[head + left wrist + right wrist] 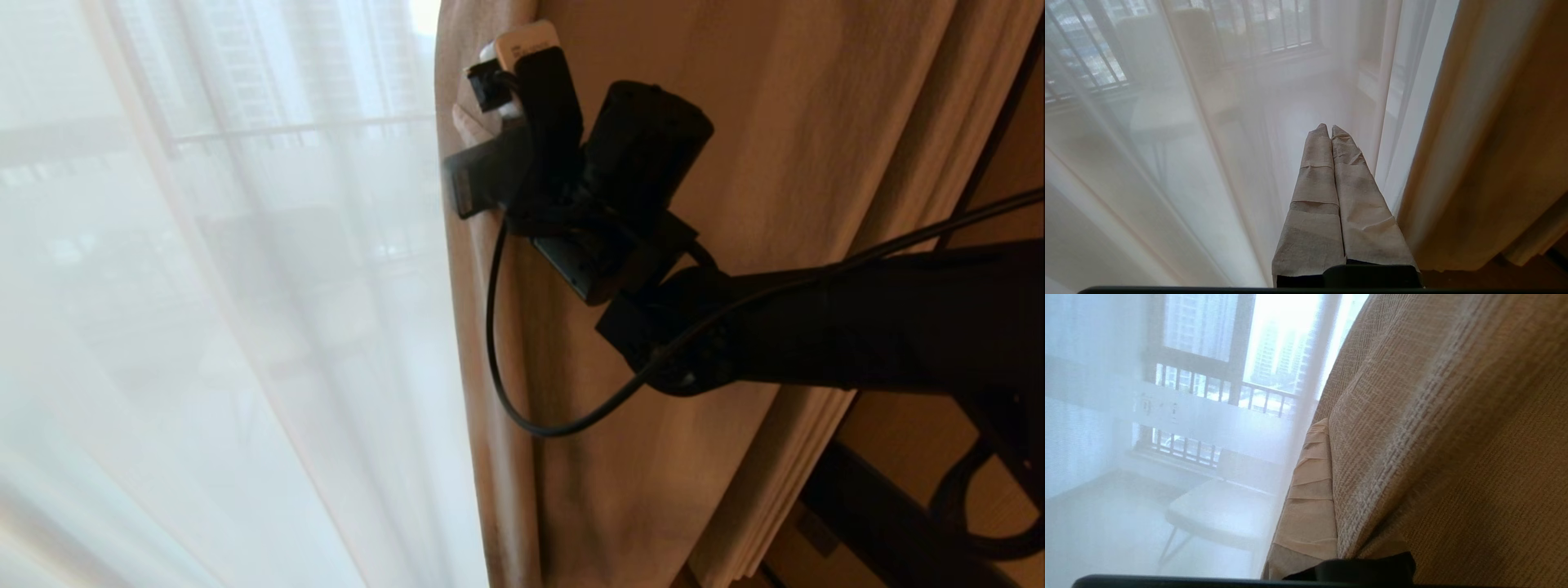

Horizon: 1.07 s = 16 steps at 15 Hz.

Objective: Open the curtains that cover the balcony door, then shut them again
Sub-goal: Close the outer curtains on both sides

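Right claw [478, 135] clamped on curtains [735, 163] edge; sheers [245, 327] beside.

The thick beige curtains [653, 457] were gathered in pleats at the right; white sheers [229, 327] were drawn across the balcony door [1200, 361].

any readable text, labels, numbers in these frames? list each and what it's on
Nothing can be read in full.
Frosted white strip on the balcony door, seen through the sheers: a few small characters, too blurred to read.
White block at the top of the right gripper, against the thick curtain: faint marks, too small to read.
Left wrist view: no text.
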Tool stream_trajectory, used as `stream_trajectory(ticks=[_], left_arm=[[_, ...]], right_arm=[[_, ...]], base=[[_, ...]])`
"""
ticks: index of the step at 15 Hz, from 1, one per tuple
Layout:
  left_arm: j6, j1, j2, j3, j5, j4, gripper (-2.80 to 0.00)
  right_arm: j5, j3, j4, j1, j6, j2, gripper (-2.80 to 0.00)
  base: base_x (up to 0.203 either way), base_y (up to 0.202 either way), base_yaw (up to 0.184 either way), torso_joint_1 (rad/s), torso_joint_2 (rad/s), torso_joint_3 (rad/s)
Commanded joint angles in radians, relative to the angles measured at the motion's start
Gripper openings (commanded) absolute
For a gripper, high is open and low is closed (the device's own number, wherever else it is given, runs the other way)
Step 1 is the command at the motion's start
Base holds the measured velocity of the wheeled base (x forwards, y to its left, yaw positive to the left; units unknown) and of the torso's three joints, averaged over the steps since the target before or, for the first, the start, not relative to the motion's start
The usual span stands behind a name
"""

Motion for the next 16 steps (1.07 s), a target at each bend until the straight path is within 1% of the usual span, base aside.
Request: stream_trajectory(ticks=[1, 6, 11, 16], left_arm=[[0.0, 0.0, 0.0, 0.0, 0.0, 0.0, -2.8], [0.0, 0.0, 0.0, 0.0, 0.0, 0.0, -2.8], [0.0, 0.0, 0.0, 0.0, 0.0, 0.0, -2.8], [0.0, 0.0, 0.0, 0.0, 0.0, 0.0, -2.8]], right_arm=[[0.0, -0.007, 0.001, 0.013, -0.005, 0.026, -2.8], [0.0, -0.085, 0.038, 0.042, -0.005, 0.069, -2.8], [0.0, -0.092, 0.04, 0.069, -0.005, 0.09, -2.8], [-0.001, -0.106, 0.04, 0.102, -0.026, 0.115, -2.8]], base=[[0.0, 0.0, 0.0, 0.0, 0.0, 0.0], [0.0, 0.0, 0.0, 0.0, 0.0, 0.0], [0.0, 0.0, 0.0, 0.0, 0.0, 0.0], [0.0, 0.0, 0.0, 0.0, 0.0, 0.0]])
